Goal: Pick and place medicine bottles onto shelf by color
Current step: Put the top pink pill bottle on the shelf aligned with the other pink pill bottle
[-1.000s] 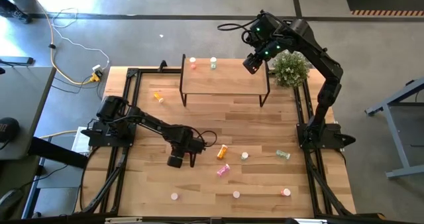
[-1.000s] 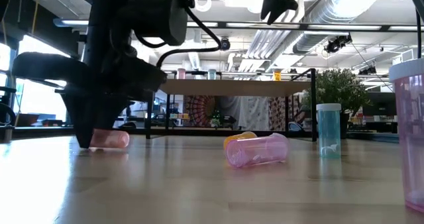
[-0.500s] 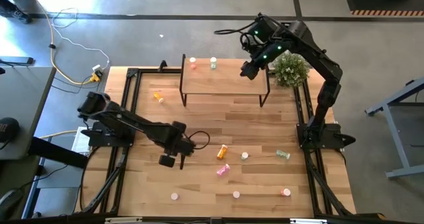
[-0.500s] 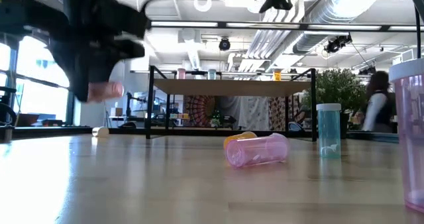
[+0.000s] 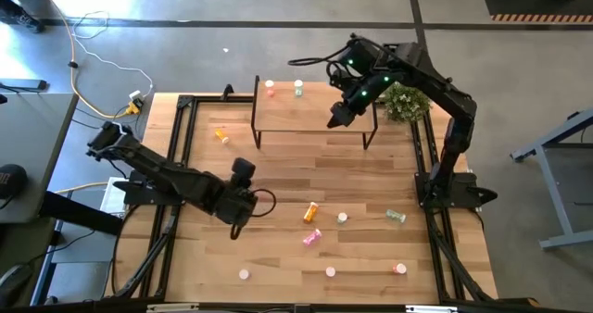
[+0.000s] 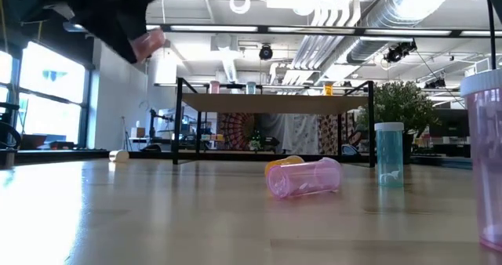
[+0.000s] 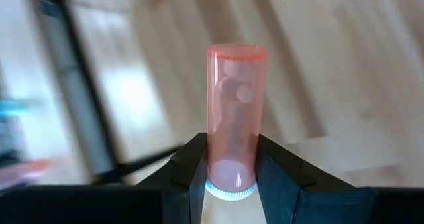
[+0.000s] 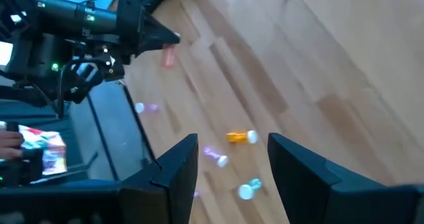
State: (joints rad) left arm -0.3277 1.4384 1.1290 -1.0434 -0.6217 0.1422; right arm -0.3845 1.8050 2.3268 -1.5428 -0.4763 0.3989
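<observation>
Left gripper (image 7: 232,177) clamped on a pink bottle (image 7: 236,111), white cap between the fingers, lifted above the near-left tabletop (image 5: 371,169). Left and right wrist views show the grip; low view shows only the bottle's end (image 6: 149,41). Far side: right gripper (image 5: 335,118) over the shelf (image 5: 315,114), fingers apart, holding nothing.

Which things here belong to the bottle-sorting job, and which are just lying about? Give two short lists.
Job:
- pink bottle, held in the left gripper
- loose medicine bottles on the table
- three bottles already on the shelf
- shelf
- open right gripper above the shelf

Lying about:
- potted plant
- yellow plug and cable on the floor
</observation>
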